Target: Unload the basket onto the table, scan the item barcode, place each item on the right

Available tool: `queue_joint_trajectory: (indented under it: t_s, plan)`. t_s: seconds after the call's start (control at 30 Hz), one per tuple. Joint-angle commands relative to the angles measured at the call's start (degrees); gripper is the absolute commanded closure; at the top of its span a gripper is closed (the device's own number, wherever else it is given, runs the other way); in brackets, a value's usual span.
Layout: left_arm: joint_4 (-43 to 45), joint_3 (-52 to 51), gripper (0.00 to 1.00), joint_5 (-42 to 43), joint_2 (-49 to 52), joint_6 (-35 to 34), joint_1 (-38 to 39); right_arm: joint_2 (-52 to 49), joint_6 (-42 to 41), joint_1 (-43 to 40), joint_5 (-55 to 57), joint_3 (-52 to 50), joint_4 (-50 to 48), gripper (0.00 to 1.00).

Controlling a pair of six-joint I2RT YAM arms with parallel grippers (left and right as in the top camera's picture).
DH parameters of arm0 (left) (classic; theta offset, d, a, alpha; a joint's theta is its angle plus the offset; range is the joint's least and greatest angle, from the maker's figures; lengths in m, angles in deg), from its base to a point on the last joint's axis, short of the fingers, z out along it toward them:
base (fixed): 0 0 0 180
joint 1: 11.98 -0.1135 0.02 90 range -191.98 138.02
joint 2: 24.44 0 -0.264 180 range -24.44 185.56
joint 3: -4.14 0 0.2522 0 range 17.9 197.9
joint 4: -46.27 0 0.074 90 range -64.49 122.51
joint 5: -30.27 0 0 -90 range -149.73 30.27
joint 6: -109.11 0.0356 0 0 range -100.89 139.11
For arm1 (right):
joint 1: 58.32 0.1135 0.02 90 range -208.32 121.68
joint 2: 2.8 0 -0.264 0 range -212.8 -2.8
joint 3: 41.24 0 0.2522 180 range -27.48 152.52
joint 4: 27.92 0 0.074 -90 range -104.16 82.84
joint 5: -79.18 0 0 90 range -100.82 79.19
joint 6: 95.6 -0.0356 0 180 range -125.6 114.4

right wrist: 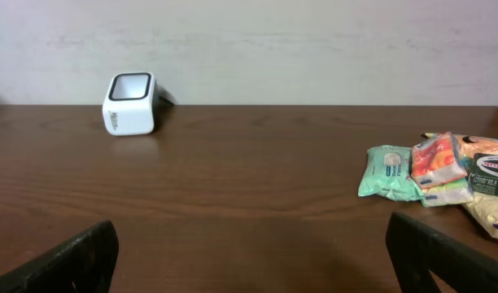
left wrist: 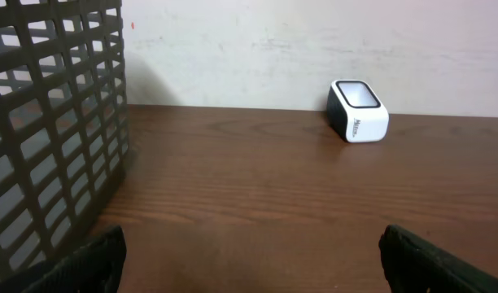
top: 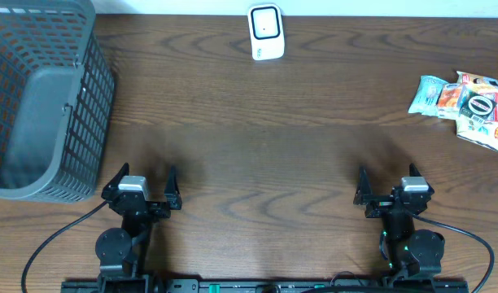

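Observation:
A white barcode scanner (top: 266, 31) with a dark window stands at the far edge of the table, also visible in the left wrist view (left wrist: 359, 110) and the right wrist view (right wrist: 129, 103). A small pile of packaged items (top: 465, 102) lies at the far right; its teal packet (right wrist: 389, 172) is closest to the middle of the table. My left gripper (top: 147, 176) (left wrist: 253, 260) sits near the front edge, open and empty. My right gripper (top: 387, 181) (right wrist: 253, 256) is also open and empty at the front right, well short of the items.
A grey mesh basket (top: 37, 98) fills the far left corner and looms close on the left in the left wrist view (left wrist: 45, 122). Bare brown wood table (top: 257, 138) stretches between the grippers and the scanner. A pale wall backs the table.

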Motion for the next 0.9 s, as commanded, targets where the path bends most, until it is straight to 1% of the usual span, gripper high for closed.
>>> queue_joint_trajectory:
  t_s: [0.0, 0.87]
  plan:
    - [-2.69, -0.74, 0.02, -0.24, -0.48, -0.92, 0.2, 0.35, 0.02, -0.31, -0.04, -0.15, 0.17, 0.01]
    - [-2.64, -0.74, 0.03, -0.22, -0.48, -0.28, 0.2, 0.35, 0.02, -0.31, -0.04, -0.15, 0.17, 0.01]
